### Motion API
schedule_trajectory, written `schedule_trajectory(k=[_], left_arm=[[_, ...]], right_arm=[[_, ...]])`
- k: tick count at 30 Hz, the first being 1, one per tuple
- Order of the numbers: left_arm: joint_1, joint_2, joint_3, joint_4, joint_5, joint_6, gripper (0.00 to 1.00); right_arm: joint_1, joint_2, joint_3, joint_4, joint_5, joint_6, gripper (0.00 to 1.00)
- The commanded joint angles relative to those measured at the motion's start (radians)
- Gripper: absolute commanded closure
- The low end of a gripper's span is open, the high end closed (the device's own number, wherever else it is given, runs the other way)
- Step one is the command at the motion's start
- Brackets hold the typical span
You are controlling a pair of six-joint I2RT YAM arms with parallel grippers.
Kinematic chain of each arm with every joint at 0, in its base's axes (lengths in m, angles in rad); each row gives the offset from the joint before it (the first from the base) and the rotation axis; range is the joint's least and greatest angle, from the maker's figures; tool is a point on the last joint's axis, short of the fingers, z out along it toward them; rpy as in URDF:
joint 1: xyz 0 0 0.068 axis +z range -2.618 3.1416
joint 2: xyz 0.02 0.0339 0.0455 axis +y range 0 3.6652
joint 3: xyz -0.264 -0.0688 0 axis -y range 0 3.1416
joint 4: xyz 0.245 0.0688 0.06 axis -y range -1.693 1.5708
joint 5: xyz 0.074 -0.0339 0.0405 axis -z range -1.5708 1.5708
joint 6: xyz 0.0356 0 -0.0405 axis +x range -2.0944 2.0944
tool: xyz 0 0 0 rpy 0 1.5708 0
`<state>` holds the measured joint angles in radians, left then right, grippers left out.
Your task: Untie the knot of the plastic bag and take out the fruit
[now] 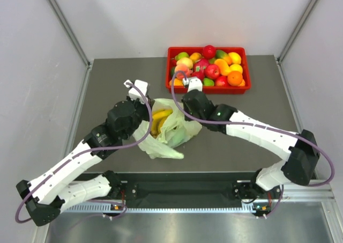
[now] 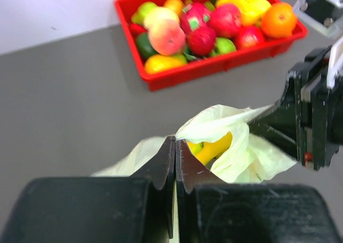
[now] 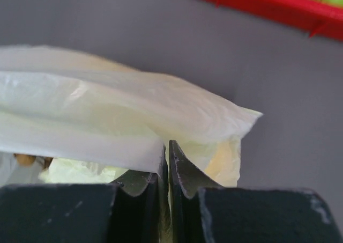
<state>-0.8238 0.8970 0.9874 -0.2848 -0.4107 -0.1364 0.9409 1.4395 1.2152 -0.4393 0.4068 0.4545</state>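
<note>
The pale green plastic bag (image 1: 166, 131) lies mid-table with its mouth pulled open; no knot shows. The yellow banana bunch (image 1: 159, 119) shows inside it, also in the left wrist view (image 2: 213, 148). My left gripper (image 2: 176, 142) is shut on the bag's left edge (image 2: 134, 157). My right gripper (image 3: 166, 145) is shut on the bag's right edge (image 3: 134, 114), seen from the left wrist as a black gripper (image 2: 278, 122) pinching the film. The two grippers hold the mouth apart. Other fruit in the bag is mostly hidden under the film.
A red tray (image 1: 207, 87) full of apples, oranges and other toy fruit stands at the back of the table, just behind my right gripper. Grey walls and metal posts ring the table.
</note>
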Motion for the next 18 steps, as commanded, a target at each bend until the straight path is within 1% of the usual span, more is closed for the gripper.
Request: schedule_trajectory(k=[1, 5, 6, 8, 11, 14, 15, 17, 18], left_arm=[[0.008, -0.044, 0.079, 0.163, -0.183, 0.092, 1.0], [0.008, -0.075, 0.062, 0.156, -0.163, 0.08, 1.0], [0.009, -0.084, 0.053, 0.148, -0.122, 0.061, 1.0], [0.008, -0.105, 0.013, 0.119, -0.096, 0.023, 1.0], [0.008, -0.142, -0.062, 0.104, -0.019, -0.027, 1.0], [0.009, -0.176, -0.119, 0.093, 0.036, -0.083, 1.0], [0.008, -0.184, -0.128, 0.084, 0.049, -0.095, 1.0], [0.009, -0.197, -0.15, 0.073, 0.084, -0.12, 1.0], [0.009, -0.201, -0.154, 0.062, 0.088, -0.127, 1.0]], right_arm=[[-0.08, 0.047, 0.067, -0.065, 0.099, -0.114, 0.92], [-0.129, 0.09, 0.06, -0.049, 0.102, -0.16, 0.93], [-0.137, 0.102, 0.053, -0.042, 0.101, -0.166, 0.94], [-0.157, 0.11, 0.034, -0.038, 0.089, -0.18, 0.94], [-0.169, 0.087, -0.015, -0.018, 0.054, -0.194, 0.92], [-0.174, 0.059, -0.043, -0.041, 0.062, -0.203, 0.85], [-0.174, 0.036, -0.048, -0.053, 0.073, -0.204, 0.82], [-0.175, 0.0, -0.059, -0.094, 0.124, -0.2, 0.78], [-0.177, -0.013, -0.063, -0.113, 0.145, -0.195, 0.72]])
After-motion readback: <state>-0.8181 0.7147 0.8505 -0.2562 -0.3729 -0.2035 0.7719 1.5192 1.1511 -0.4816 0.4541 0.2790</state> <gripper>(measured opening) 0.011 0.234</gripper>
